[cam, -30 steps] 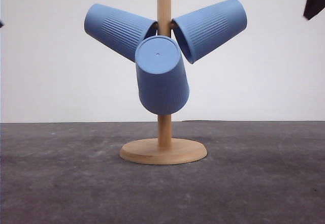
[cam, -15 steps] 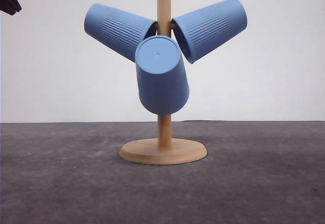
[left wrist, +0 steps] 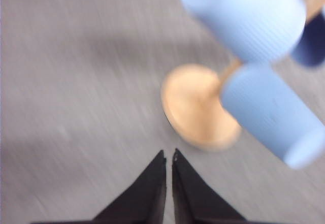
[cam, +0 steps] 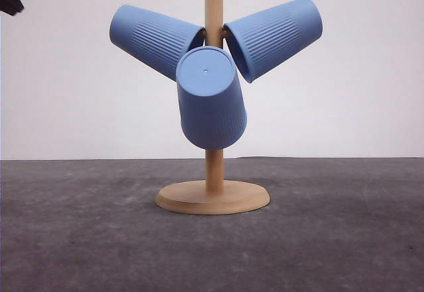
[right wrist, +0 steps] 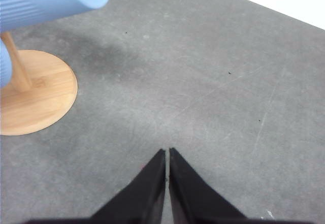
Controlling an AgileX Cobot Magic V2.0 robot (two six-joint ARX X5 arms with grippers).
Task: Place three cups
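Blue plastic cups hang on a wooden peg stand (cam: 213, 196) at the middle of your front view, all three tilted with their mouths toward the pole. Starting at your left, the left cup (cam: 154, 39) slants up and outward, its flat base pointing to the upper left. Next, the middle cup (cam: 211, 100) hangs in front of the pole, its round base facing you. Further right, the right cup (cam: 275, 37) slants up toward the upper right. The stand's round base sits on a dark grey table (cam: 344, 239), with a plain white wall behind.

Your left gripper (left wrist: 169, 155) shows in the left wrist view, blurred, its two black fingers pressed together with nothing between them, above bare table just beside the stand's base. Your right gripper (right wrist: 167, 152) shows in the right wrist view, fingers likewise together and holding nothing, over bare table, apart from the stand.
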